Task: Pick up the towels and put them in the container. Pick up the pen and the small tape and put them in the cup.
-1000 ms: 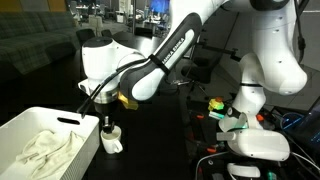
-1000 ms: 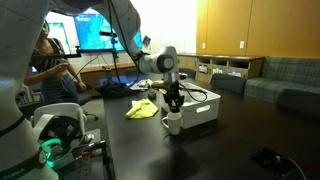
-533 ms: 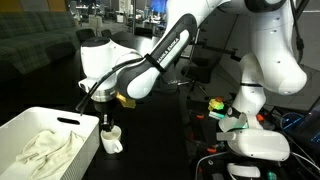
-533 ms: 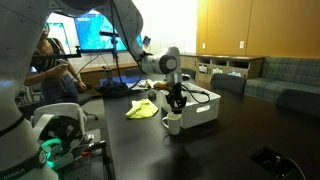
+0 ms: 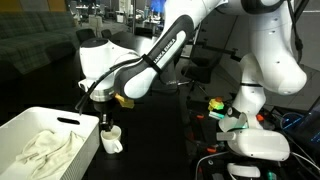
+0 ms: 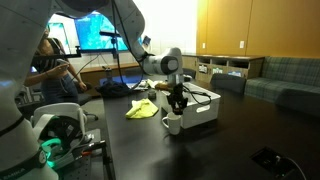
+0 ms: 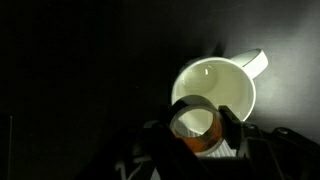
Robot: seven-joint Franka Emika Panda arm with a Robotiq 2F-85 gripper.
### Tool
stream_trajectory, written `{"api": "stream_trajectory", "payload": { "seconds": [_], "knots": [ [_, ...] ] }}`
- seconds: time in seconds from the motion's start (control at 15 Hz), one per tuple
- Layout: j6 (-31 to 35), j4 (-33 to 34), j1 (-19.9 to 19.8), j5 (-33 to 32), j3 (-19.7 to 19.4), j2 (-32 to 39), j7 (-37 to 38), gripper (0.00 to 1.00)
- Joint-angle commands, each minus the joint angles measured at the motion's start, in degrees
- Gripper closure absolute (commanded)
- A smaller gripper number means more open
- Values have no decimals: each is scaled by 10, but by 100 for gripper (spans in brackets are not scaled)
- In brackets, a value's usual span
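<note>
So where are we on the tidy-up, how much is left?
Done: the off-white towel lies in the container. In hand: the hand grips the small tape over the cup. Left: release it, then bin the yellow-green towel, out on the table. Pen not visible.

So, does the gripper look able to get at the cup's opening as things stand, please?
Probably yes: the gripper holds the small tape right above the cup, whose mouth faces up uncovered, with nothing visible between them.
</note>
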Motion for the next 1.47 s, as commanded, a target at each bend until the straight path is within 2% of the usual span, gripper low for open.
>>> {"api": "stream_trajectory", "payload": {
  "seconds": [0.0, 0.13, 0.2, 0.67, 1.0, 1.4],
  "knots": [
    [-12, 23, -4, 17, 0, 10, -8, 17],
    [-9, 22, -6, 19, 0, 9, -8, 1],
    [-9, 22, -6, 19, 0, 8, -8, 0],
    [-18, -6, 9, 9, 6, -33, -3, 0],
    [-41, -11, 42, 2, 35, -70, -15, 0],
    [-120, 60, 86, 6, 62, -45, 4, 0]
  ]
}}
